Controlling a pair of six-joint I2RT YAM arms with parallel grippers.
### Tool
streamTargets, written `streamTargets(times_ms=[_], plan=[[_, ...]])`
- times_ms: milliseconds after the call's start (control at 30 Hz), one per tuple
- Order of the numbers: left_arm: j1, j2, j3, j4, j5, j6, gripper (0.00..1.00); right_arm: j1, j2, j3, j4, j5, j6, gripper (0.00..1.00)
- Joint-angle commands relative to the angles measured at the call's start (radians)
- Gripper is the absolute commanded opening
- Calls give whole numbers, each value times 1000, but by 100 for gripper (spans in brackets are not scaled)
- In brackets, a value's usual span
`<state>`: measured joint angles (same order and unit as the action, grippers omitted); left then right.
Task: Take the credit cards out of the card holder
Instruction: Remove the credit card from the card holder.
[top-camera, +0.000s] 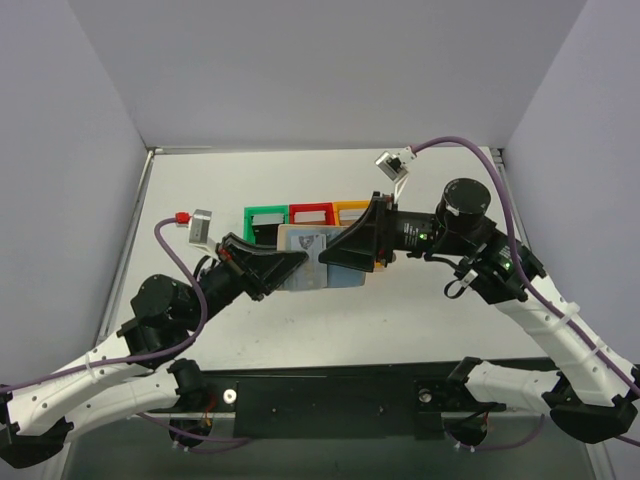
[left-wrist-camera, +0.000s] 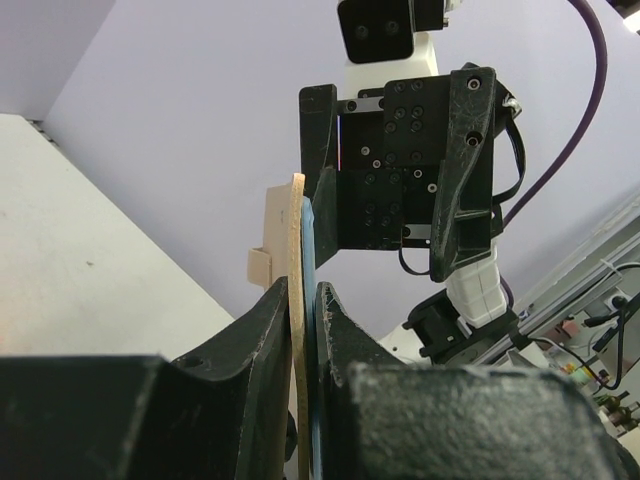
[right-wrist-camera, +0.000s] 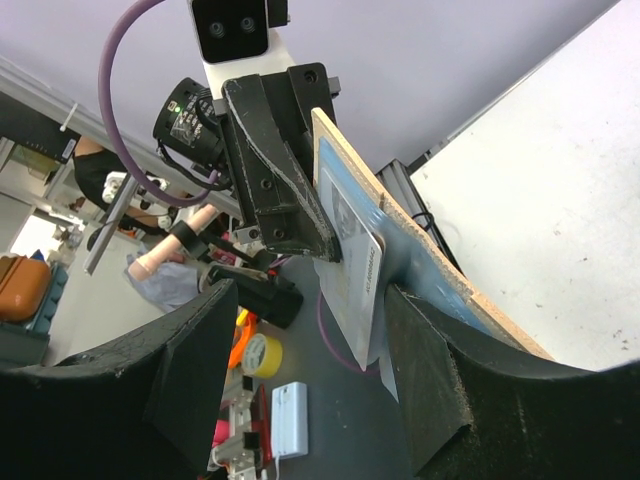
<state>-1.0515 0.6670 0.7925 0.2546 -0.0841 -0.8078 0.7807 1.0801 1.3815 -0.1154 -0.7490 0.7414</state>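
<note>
The card holder (top-camera: 297, 238) hangs open above the table, tan outside with light blue inner panels. My left gripper (top-camera: 288, 264) is shut on its left half; the left wrist view shows the card holder (left-wrist-camera: 297, 250) edge-on, pinched between the jaws of the left gripper (left-wrist-camera: 305, 292). A pale printed credit card (right-wrist-camera: 356, 268) sticks partway out of the card holder (right-wrist-camera: 436, 262). My right gripper (right-wrist-camera: 310, 300) stands open with this card between its fingers; the right finger (right-wrist-camera: 432, 380) lies close to the blue panel. In the top view the right gripper (top-camera: 348, 250) covers the holder's right half.
Green (top-camera: 264, 216), red (top-camera: 311, 212) and orange (top-camera: 351, 210) bins stand in a row just behind the card holder. White walls close the table at the left, back and right. Both arms meet over the table's middle.
</note>
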Motion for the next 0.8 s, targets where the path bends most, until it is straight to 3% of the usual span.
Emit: streamTargets(times_ms=[0, 767], plan=[[4, -9, 13, 98, -19, 12, 0, 8, -3, -13, 71, -29, 13, 55], [4, 8, 4, 126, -29, 1, 0, 31, 20, -32, 174, -82, 81, 52]])
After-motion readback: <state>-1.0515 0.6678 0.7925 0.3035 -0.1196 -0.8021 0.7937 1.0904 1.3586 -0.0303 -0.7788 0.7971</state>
